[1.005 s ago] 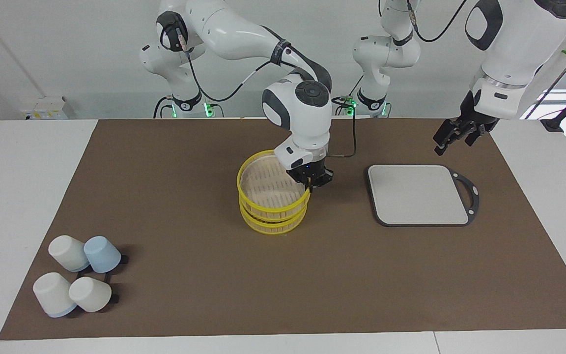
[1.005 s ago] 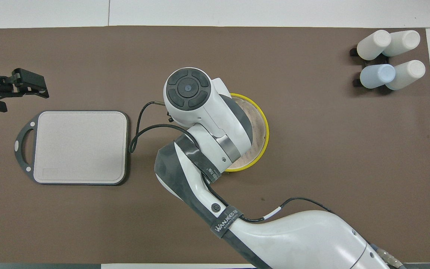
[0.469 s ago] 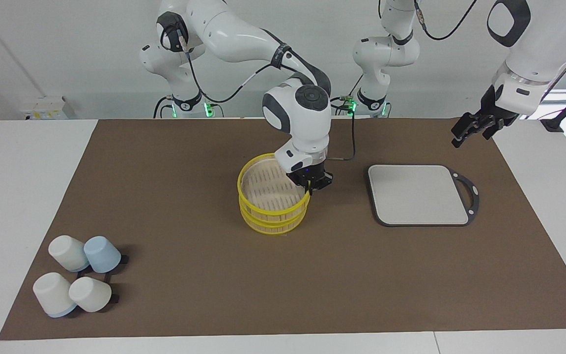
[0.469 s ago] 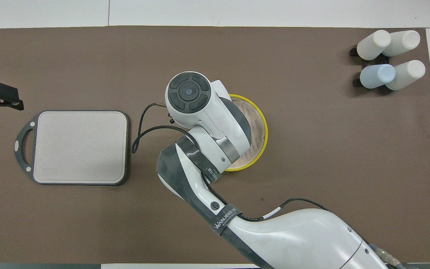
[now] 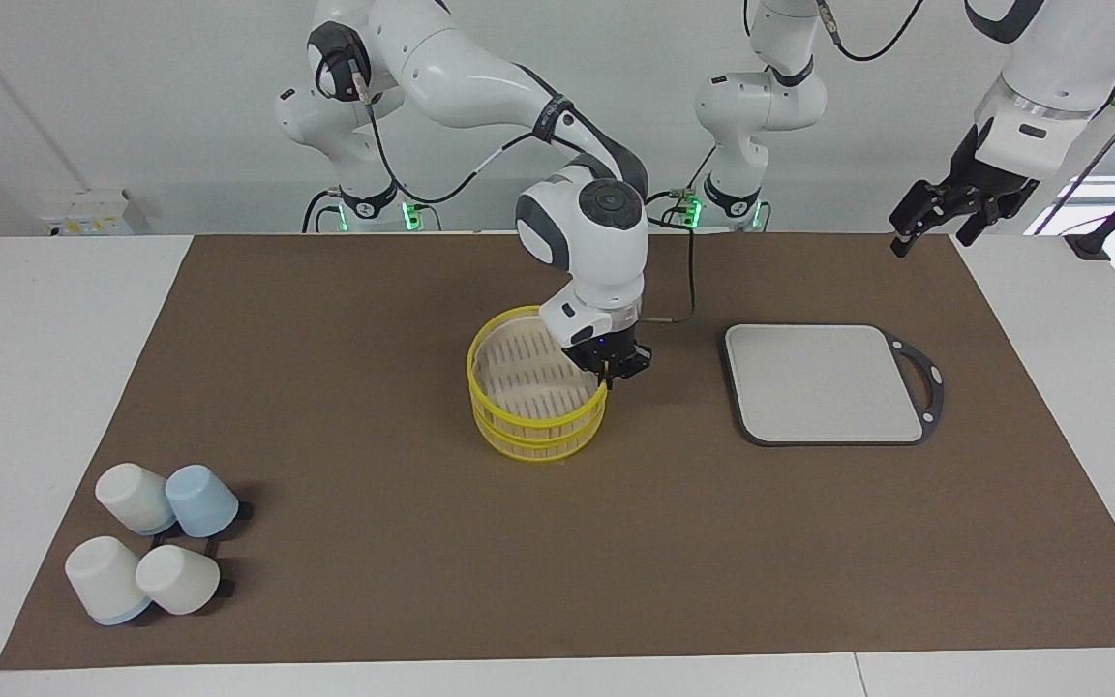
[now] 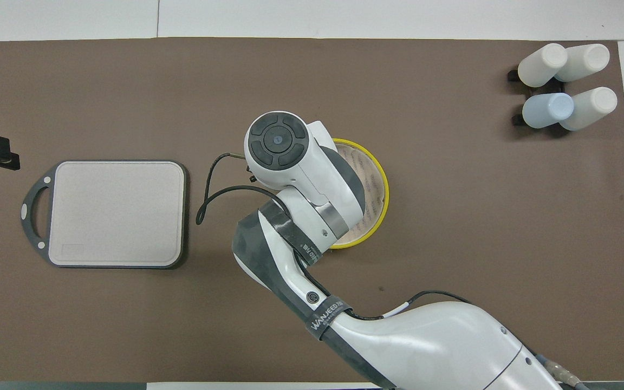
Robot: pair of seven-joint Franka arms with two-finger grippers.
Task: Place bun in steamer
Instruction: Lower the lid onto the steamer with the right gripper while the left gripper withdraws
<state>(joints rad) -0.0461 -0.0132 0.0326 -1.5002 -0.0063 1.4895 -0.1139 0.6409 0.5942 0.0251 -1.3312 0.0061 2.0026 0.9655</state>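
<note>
A brown rectangular mat (image 5: 345, 542) of matte fabric-like sheet covers most of the white table. Near its middle stands the steamer (image 5: 528, 407), a round basket of two stacked tiers with bright yellow rims and a pale slatted floor; it sits upright with its open mouth facing up, and being round it shows no long axis. Its floor, where visible, is bare, and the bun cannot be seen in either view.

Beside the steamer, toward the left arm's end of the table, lies a flat grey square tray (image 5: 824, 382) with rounded corners, a dark rim and a looped handle pointing away from the steamer. Well apart from the steamer, toward the right arm's end and farther from the robots, a cluster of four smooth cups (image 5: 156, 552), three white and one pale blue, lies tipped on small black stands.

The right gripper (image 5: 610, 371) sits at the steamer's upper rim on the tray side, its fingertips together on the yellow rim. The left gripper (image 5: 935, 215) hangs in the air over the mat's side edge, well apart from the steamer, jaws apart and holding nothing.
</note>
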